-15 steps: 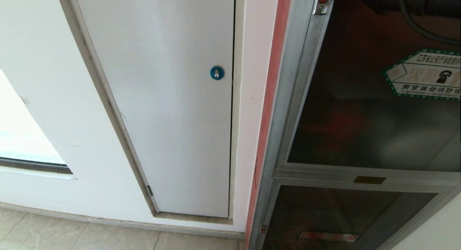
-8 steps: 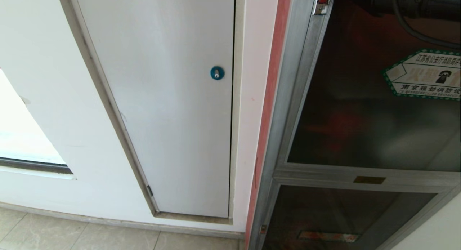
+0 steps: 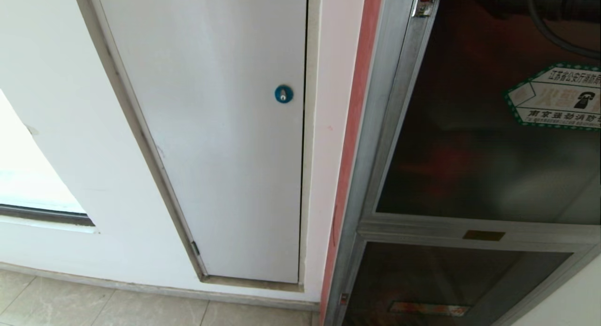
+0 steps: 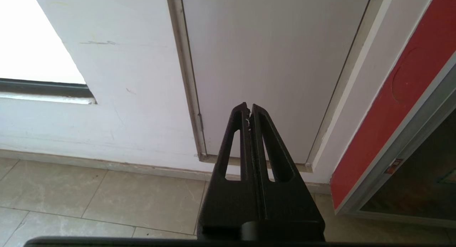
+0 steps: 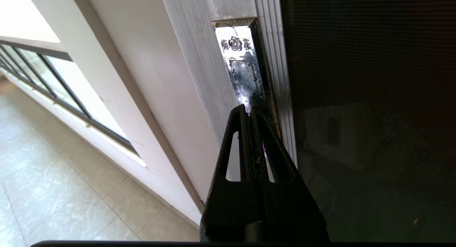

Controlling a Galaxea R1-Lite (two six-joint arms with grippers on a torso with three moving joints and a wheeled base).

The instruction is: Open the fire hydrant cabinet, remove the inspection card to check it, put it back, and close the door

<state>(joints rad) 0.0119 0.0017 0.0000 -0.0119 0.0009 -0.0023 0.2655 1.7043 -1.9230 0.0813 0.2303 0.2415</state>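
**Right gripper at the cabinet door's latch**

The fire hydrant cabinet (image 3: 375,143) is standing at the right of the head view, its glass door (image 3: 474,143) carrying a hexagonal sticker (image 3: 558,98). The right gripper (image 5: 249,110), fingers pressed together on nothing, is pointing at the shiny latch plate (image 5: 242,65) on the door's silver edge. The inspection card is not showing. The left gripper (image 4: 248,108), fingers likewise together, is hanging low before the white panel door (image 3: 211,128) with its blue lock (image 3: 283,94).
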